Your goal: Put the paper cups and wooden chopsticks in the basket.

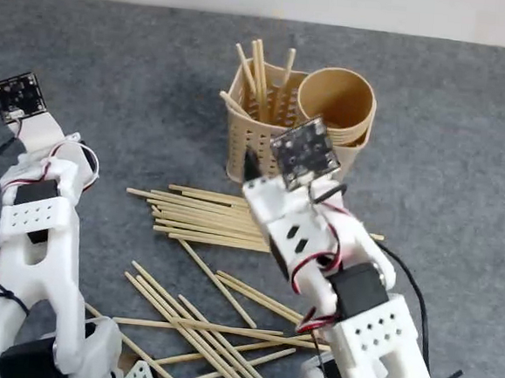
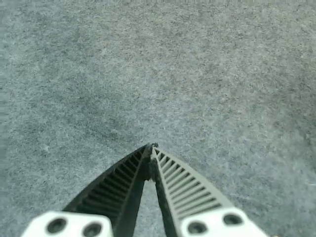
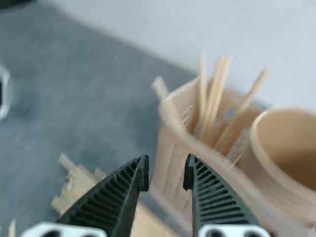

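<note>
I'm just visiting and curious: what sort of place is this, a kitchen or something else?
Probably a robot test bench, not a kitchen: two white robot arms stand on a grey carpeted table, with loose wooden chopsticks scattered about, plus a basket and paper cups.

The left gripper (image 2: pixel 150 148) is closed tip to tip, the right gripper (image 3: pixel 166 174) slightly parted and empty.

I see the tan slatted basket (image 1: pixel 254 145) upright near the bench's (image 1: pixel 112 82) far edge, chopsticks (image 1: pixel 260 71) standing inside along with stacked paper cups (image 1: pixel 336 104). Loose chopsticks (image 1: pixel 202 220) lie scattered nearer.
</note>
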`<control>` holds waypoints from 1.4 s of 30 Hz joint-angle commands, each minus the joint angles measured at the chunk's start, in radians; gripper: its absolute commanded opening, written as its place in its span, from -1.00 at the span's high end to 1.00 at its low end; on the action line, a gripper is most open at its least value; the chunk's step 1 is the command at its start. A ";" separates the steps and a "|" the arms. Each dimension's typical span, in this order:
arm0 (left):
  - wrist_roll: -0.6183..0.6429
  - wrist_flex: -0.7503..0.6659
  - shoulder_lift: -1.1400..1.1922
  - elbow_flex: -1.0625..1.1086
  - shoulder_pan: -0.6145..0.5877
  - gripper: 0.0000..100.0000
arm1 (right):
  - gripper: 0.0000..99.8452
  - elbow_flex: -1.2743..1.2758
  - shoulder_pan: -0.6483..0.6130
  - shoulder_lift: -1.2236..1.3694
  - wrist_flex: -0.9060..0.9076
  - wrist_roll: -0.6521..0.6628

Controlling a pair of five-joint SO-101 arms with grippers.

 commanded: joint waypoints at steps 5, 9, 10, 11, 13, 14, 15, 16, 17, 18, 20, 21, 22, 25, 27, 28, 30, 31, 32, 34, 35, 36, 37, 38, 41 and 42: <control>0.006 -0.018 -0.028 -0.005 -0.013 0.98 | 0.75 -0.050 -0.122 -0.035 0.203 -0.006; 0.005 -0.018 -0.028 -0.005 -0.013 0.98 | 0.75 -0.001 -0.163 -0.033 0.266 -0.005; 0.005 -0.018 -0.028 -0.005 -0.013 0.98 | 0.75 0.016 -0.177 -0.033 0.266 -0.003; 0.005 -0.018 -0.028 -0.005 -0.013 0.98 | 0.75 0.044 -0.196 -0.033 0.263 -0.003; 0.005 -0.018 -0.028 -0.005 -0.013 0.98 | 0.75 0.097 -0.220 -0.033 0.260 -0.002; 0.005 -0.018 -0.028 -0.005 -0.013 0.98 | 0.75 0.116 -0.236 -0.033 0.260 -0.005; 0.005 -0.018 -0.028 -0.007 -0.013 0.98 | 0.75 0.134 -0.251 -0.033 0.259 -0.006; 0.005 -0.018 -0.028 -0.007 -0.013 0.98 | 0.75 0.148 -0.265 -0.033 0.254 -0.006; 0.005 -0.018 -0.028 -0.007 -0.013 0.98 | 0.75 0.166 -0.277 -0.031 0.231 -0.008; 0.006 -0.018 -0.028 -0.007 -0.013 0.98 | 0.75 0.179 -0.291 -0.031 0.202 -0.008; 0.006 -0.018 -0.028 -0.007 -0.013 0.98 | 0.75 0.228 -0.320 -0.027 0.137 -0.008; 0.006 -0.018 -0.028 -0.007 -0.013 0.98 | 0.75 0.248 -0.332 -0.013 0.107 -0.008; 0.006 -0.018 -0.028 -0.007 -0.013 0.98 | 0.75 0.266 -0.340 0.010 0.081 -0.008; 0.006 -0.018 -0.028 -0.007 -0.013 0.98 | 0.75 0.294 -0.351 0.125 0.022 -0.008; 0.006 -0.018 -0.028 -0.007 -0.013 0.98 | 0.75 0.268 -0.351 0.226 -0.010 -0.008; 0.006 -0.018 -0.028 -0.007 -0.013 0.98 | 0.75 0.251 -0.351 0.278 -0.024 -0.008; 0.006 -0.018 -0.028 -0.007 -0.013 0.98 | 0.75 0.223 -0.351 0.375 -0.045 -0.008; 0.005 -0.018 -0.028 -0.007 -0.013 0.98 | 0.75 0.209 -0.351 0.417 -0.061 -0.008; 0.005 -0.018 -0.028 -0.007 -0.013 0.98 | 0.75 0.197 -0.351 0.456 -0.079 -0.008; 0.005 -0.018 -0.028 -0.007 -0.013 0.98 | 0.75 0.173 -0.351 0.530 -0.116 -0.008; 0.005 -0.018 -0.028 -0.007 -0.013 0.98 | 0.75 0.162 -0.351 0.564 -0.133 -0.008; 0.005 -0.018 -0.028 -0.007 -0.013 0.98 | 0.75 0.150 -0.351 0.593 -0.142 -0.008; 0.005 -0.018 -0.028 -0.007 -0.013 0.98 | 0.75 0.140 -0.351 0.621 -0.148 -0.008; 0.005 -0.018 -0.028 -0.007 -0.013 0.98 | 0.75 0.128 -0.351 0.645 -0.150 -0.008; 0.005 -0.018 -0.028 -0.007 -0.013 0.98 | 0.75 0.090 -0.349 0.716 -0.150 -0.008; 0.005 -0.018 -0.028 -0.007 -0.013 0.98 | 0.75 0.081 -0.349 0.739 -0.150 -0.008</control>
